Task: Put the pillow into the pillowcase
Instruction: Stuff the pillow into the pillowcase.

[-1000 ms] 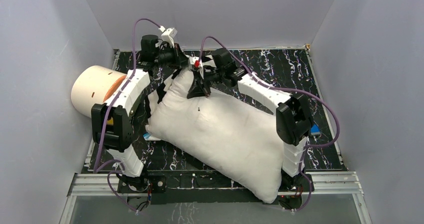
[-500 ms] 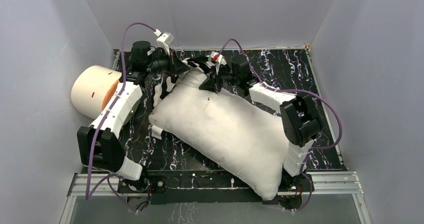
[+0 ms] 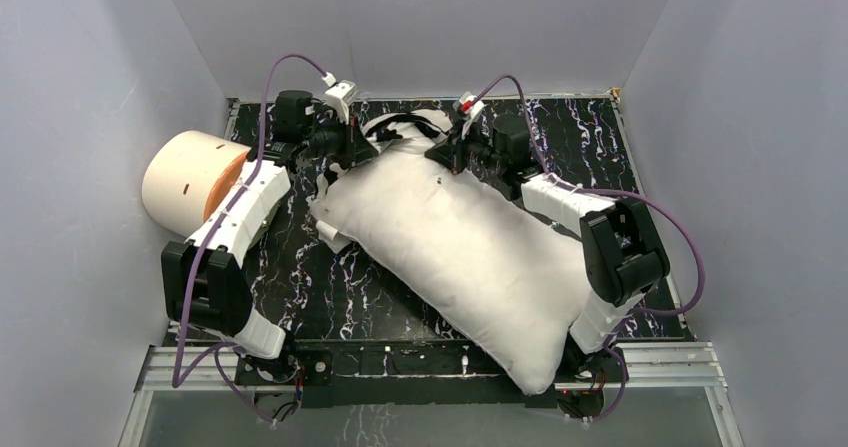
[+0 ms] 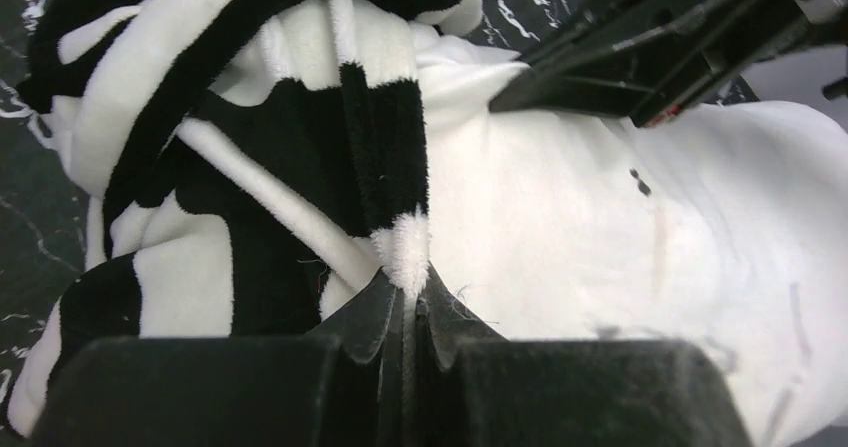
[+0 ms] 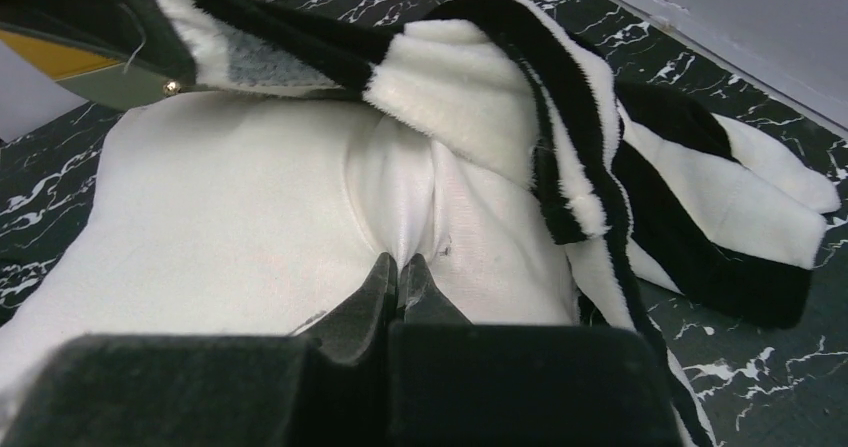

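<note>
Striped pillowcase [image 4: 250, 157] (left fingers [image 4: 366, 325] pinching its edge) bunched against pillow [image 4: 600, 257].

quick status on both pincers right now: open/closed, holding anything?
Left pincer: closed, pinching an edge of the pillowcase.
Right pincer: closed, pinching a fold of the pillow.

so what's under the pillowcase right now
The pillowcase lies bunched over the far end of the pillow; most of the pillow is bare. Its folds hide whether that end is inside the opening or just beneath it.
</note>
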